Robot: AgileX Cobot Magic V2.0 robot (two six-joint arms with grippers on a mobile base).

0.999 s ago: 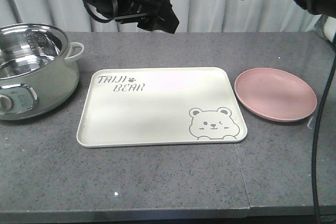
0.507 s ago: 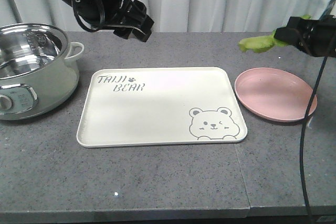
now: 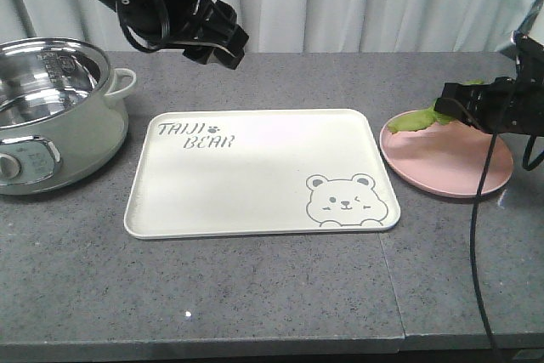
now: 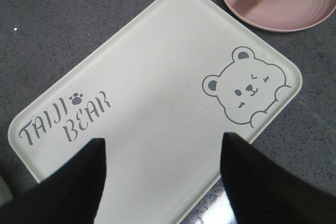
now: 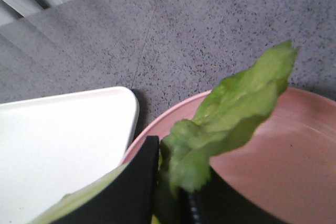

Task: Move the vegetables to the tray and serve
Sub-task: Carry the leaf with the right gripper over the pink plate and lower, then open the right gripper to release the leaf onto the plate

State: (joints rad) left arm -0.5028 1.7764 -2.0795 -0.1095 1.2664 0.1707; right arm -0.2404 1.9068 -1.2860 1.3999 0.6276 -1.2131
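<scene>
Lettuce leaf (image 3: 415, 119) location: low over rear-left rim of pink plate (image 3: 450, 167), not on tray (image 3: 255, 176). Contact with plate: not determinable from front view. Raised off plate floor as seen from right wrist view.

Right gripper (image 3: 449, 104) state: clamped on one end of leaf, fingers pressed together around it. Left gripper (image 4: 164, 141) state: fingers spread wide, nothing between them, hovering high near rear-left corner of tray, well apart from leaf.

Key relation: tray immediately to robot's left of plate, near edges just beside each other without touching. Leaf long axis: roughly along counter width, free end extending out of right gripper toward tray. Nearer arm: right, already in possession of load; no handover required, as judged.

Probable next step: lower leaf onto pink plate. Keep grip closed until leaf is down over plate. Allow for limp free end leading the motion. Expect droop and possible drag across plate rim if carried too low. Release only above flat area, inside raised rim. Keep left gripper away from drop zone. Ignore cooker pot (image 3: 51, 116) at far left of counter (image 3: 255, 295).
</scene>
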